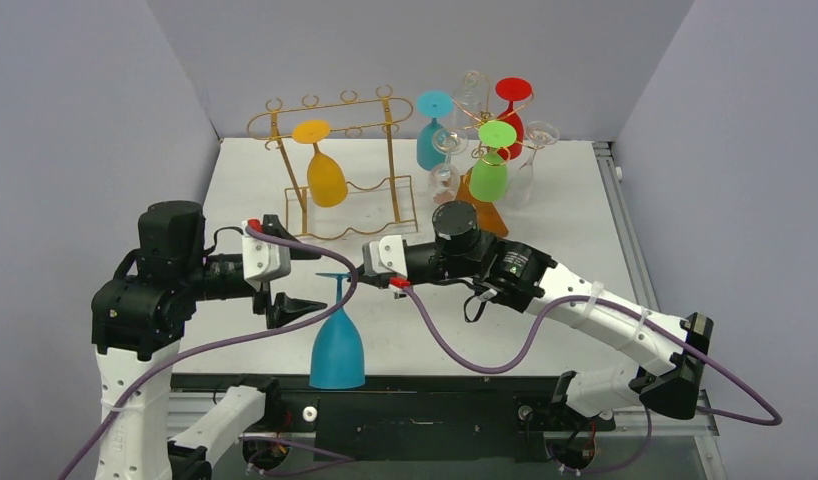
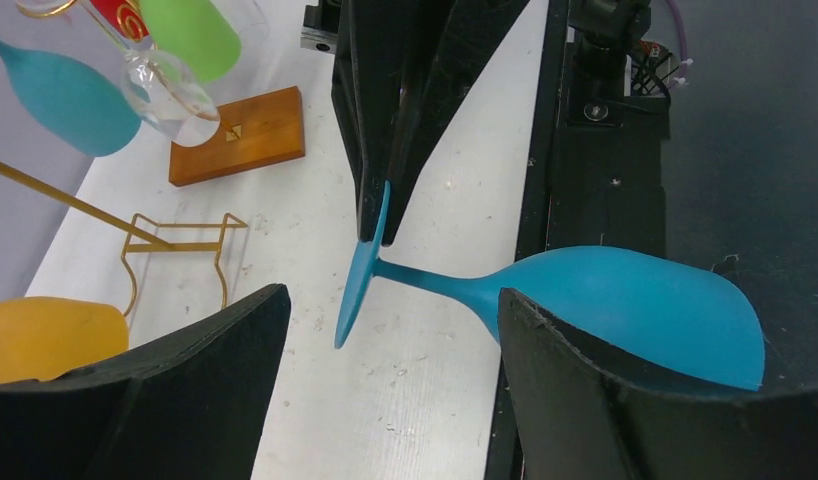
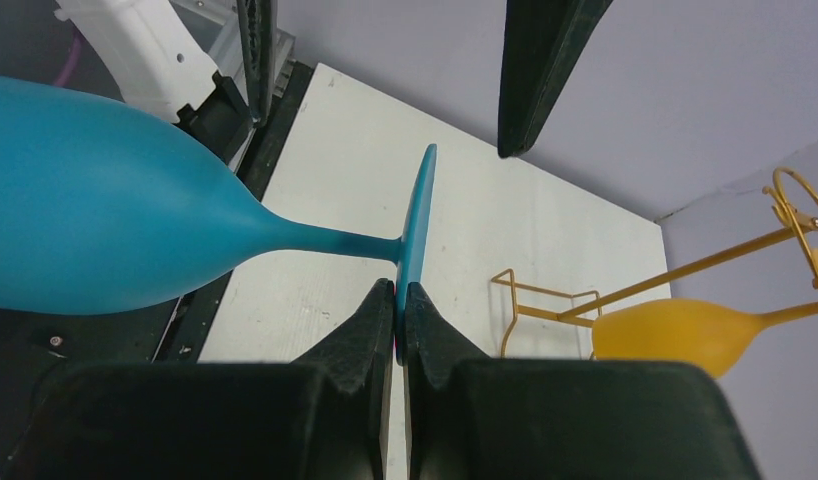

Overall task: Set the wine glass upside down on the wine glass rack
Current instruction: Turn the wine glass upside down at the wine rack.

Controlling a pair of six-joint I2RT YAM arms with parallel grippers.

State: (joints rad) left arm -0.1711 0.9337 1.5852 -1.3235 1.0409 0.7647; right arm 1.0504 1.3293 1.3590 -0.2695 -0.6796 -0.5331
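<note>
The blue wine glass [image 1: 337, 350] is upside down, its bowl low over the table's near edge and its foot up. My right gripper [image 1: 357, 270] is shut on the rim of the foot [image 3: 415, 215], pinching it between both fingertips [image 3: 400, 292]. My left gripper [image 1: 303, 280] is open, with one finger above the level of the foot and one below it; its fingers do not touch the stem. The gold wire wine glass rack [image 1: 335, 105] stands behind, with a yellow glass [image 1: 326, 178] hanging from it upside down.
A second rack on a wooden base [image 1: 485, 210] at the back right holds several coloured and clear glasses [image 1: 490, 170]. The black frame edge [image 1: 435, 410] runs along the table's near side under the bowl. Grey walls enclose the back and both sides.
</note>
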